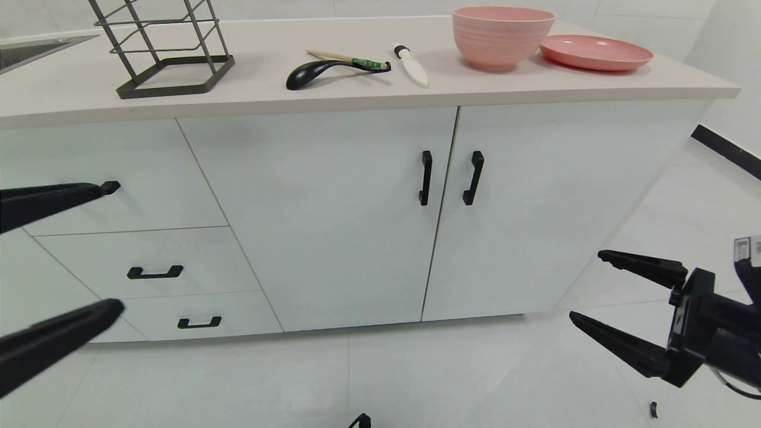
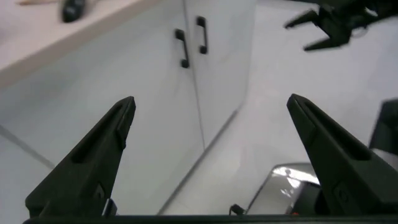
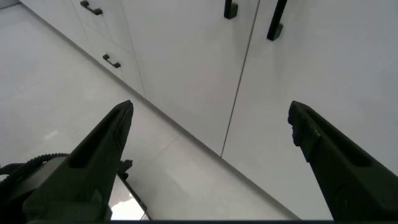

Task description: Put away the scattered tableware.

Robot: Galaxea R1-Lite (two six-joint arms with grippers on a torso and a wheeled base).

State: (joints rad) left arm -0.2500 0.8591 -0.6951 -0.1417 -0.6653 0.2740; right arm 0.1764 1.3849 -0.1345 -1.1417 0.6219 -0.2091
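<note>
— On the counter [image 1: 267, 89], what is recorded?

— Five pieces of tableware are noted, from the middle to the right end. A black spoon [image 1: 309, 72] is laid with its scoop to the left and its handle running right. Chopsticks [image 1: 345, 58] are laid close along that handle, on its far side. Whether they touch at the green-banded end cannot be told. A white knife [image 1: 413, 68] is placed just beside the end of the spoon's handle, with its tip toward the counter's front edge.

— And the crockery?

— A pink bowl [image 1: 502, 35] is stood upright to the right of the knife, apart from it. A pink plate [image 1: 594, 52] is set flat just beside the bowl, on its right. Whether the two rims touch cannot be told.

— What else is entered?

— A dark wire rack [image 1: 166, 91] is stood on the left part of the counter, well apart from the spoon. The corner of a sink [image 1: 35, 50] is seen at the far left edge. Below the counter, two white doors [image 1: 327, 238] are shut, with black handles [image 1: 425, 177] side by side at the seam. Drawers [image 1: 148, 249] are stacked to their left.

— State of the claws?

— The left gripper [image 1: 116, 248] is held low in front of the drawers, its fingers spread wide apart. The right gripper [image 1: 586, 285] is held low over the floor [image 1: 416, 380], to the right of the doors, its fingers likewise parted. Both are well apart from the counter and from all the tableware.
</note>
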